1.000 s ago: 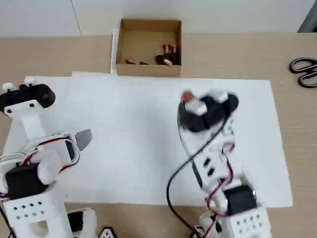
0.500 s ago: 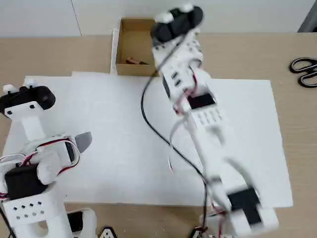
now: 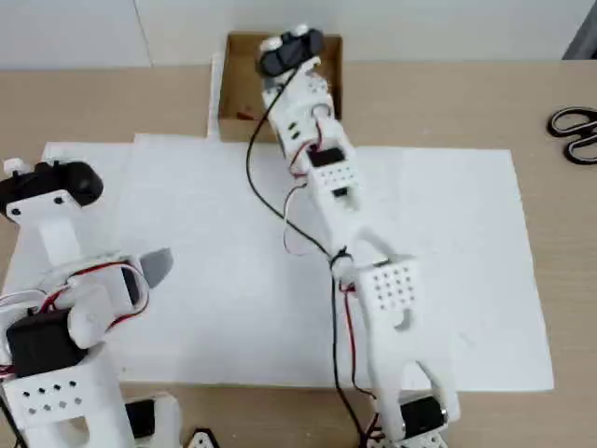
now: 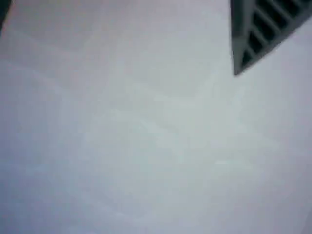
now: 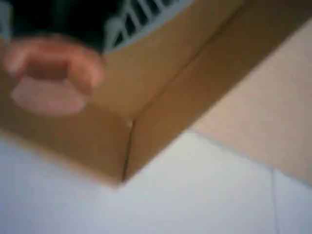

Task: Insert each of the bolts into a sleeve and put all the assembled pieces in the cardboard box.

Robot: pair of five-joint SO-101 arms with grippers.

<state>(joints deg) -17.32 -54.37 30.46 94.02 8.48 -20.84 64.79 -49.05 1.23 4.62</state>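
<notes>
R gripper (image 3: 285, 63) w/ piece (image 5: 48, 73) over box (image 5: 175, 92)

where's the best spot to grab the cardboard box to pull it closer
Pinch the near wall of the cardboard box at the corner that the right arm leaves uncovered, coming straight down from above: it is open-topped with thin upright walls, so one finger can go inside, one outside.

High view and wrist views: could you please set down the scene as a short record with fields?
right gripper: above the cardboard box, shut on a copper-coloured piece
left gripper: over the white sheet, on the left side
scissors: on the bare table, at the far right, off the sheet
</notes>
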